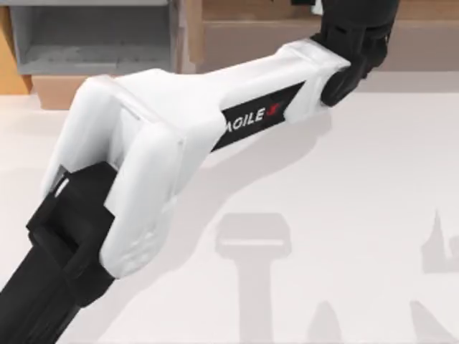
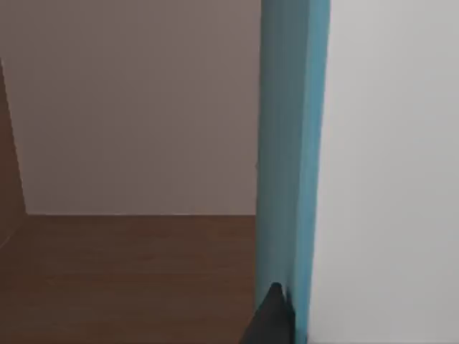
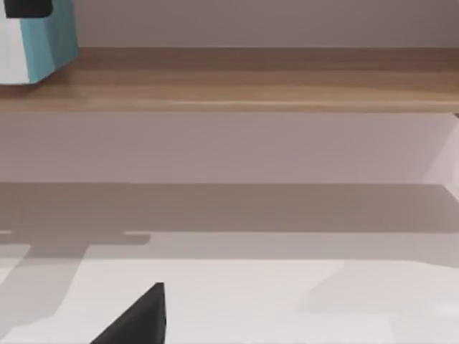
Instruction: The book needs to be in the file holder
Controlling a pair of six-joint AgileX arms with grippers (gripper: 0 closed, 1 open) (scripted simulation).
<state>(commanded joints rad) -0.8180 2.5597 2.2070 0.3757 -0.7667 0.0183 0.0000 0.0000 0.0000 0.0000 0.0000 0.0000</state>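
Note:
The teal-blue book stands upright and close in the left wrist view, with one dark finger pressed against its cover. My left arm reaches across the table to the back right, where my left gripper is shut on the book at the brown shelf. The right wrist view shows the book at the wooden shelf board, a black gripper part on top of it. The grey file holder stands at the back left, apart from the book. One dark finger of my right gripper shows low over the table.
A wide brown wooden shelf runs along the back right, and its board faces the right wrist camera. Beside the file holder stands a wooden divider. The white table carries arm shadows at the front right.

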